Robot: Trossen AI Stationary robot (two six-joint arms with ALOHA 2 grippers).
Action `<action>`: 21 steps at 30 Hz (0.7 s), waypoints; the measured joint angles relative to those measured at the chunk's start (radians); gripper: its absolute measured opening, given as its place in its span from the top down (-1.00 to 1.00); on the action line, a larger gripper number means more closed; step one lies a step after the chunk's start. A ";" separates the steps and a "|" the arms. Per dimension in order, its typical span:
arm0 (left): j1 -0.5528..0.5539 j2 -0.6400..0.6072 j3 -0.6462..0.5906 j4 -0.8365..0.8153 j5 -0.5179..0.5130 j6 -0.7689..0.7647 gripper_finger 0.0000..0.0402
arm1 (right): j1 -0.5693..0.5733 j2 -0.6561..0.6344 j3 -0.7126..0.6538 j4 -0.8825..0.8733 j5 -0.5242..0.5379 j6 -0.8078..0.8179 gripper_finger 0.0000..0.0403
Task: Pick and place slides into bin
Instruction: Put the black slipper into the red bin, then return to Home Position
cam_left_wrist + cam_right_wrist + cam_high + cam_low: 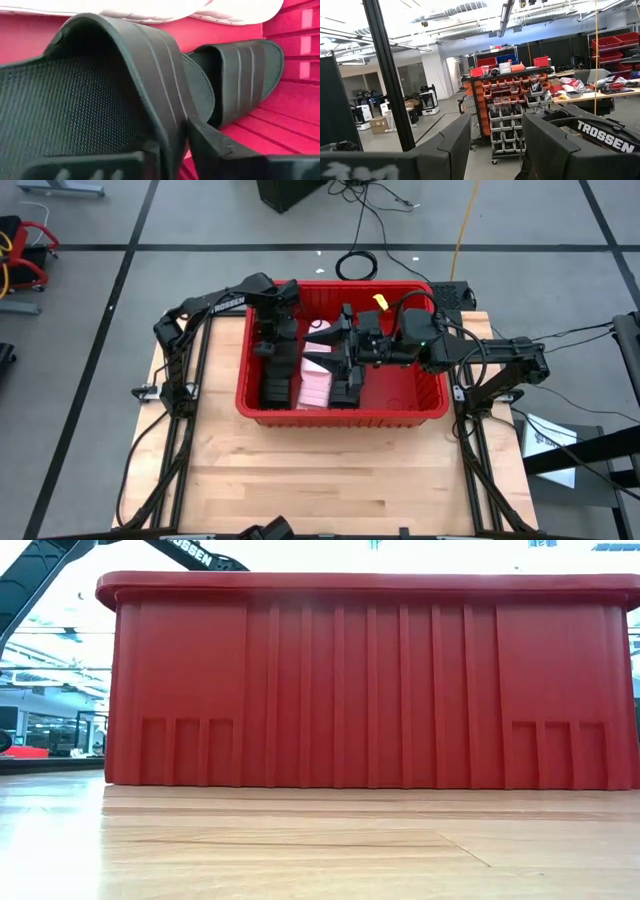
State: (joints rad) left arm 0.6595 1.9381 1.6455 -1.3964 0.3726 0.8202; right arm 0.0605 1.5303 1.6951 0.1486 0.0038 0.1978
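Nearest up: bare light wooden desk (320, 470), then the big red plastic bin (340, 416) parked on it. From the low view, just a solid red wall, zero clue what's inside. From the high view, much better: black ribbed-strap slides (272, 388) down the bin's left side, pale pink slides (315, 385) right beside them, long axes looking roughly front-to-back. Left gripper (272, 340) down among the black ones, straddling one slide's edge in its wrist view. Can't tell if pinching or already loose. Right gripper (345, 355) near the bin's middle, level, spread wide, holding nothing, just staring at the room. Left arm clearly nearer the black pile.
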 joint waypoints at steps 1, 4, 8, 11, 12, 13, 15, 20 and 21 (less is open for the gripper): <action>-0.001 0.000 0.000 0.001 -0.001 -0.006 0.59 | 0.000 0.000 0.000 0.000 0.000 0.000 0.17; -0.006 0.000 0.000 0.004 -0.011 -0.036 0.40 | 0.000 0.000 0.000 0.000 0.000 0.000 0.17; -0.023 0.000 0.017 -0.007 -0.051 -0.081 0.19 | 0.000 0.000 0.000 -0.001 0.000 0.000 0.17; -0.040 0.000 0.049 -0.006 -0.120 -0.099 0.08 | 0.000 0.000 0.000 -0.003 0.000 0.000 0.17; -0.043 -0.001 0.061 -0.007 -0.142 -0.101 0.05 | 0.000 0.000 0.000 -0.003 0.000 0.000 0.17; -0.046 -0.004 0.075 -0.007 -0.161 -0.102 0.03 | 0.000 0.000 0.000 -0.003 0.000 0.000 0.17; -0.048 -0.010 0.116 -0.005 -0.199 -0.106 0.01 | 0.000 0.000 0.000 -0.003 0.000 0.000 0.17; -0.044 -0.009 0.225 0.031 -0.336 -0.156 -0.01 | 0.000 0.000 0.000 -0.004 0.000 0.000 0.17; -0.043 -0.009 0.247 0.040 -0.363 -0.169 -0.01 | 0.000 0.000 0.000 -0.004 0.000 0.000 0.17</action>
State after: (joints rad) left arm 0.6166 1.9289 1.8929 -1.3563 0.0095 0.6514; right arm 0.0608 1.5303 1.6951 0.1448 0.0036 0.1974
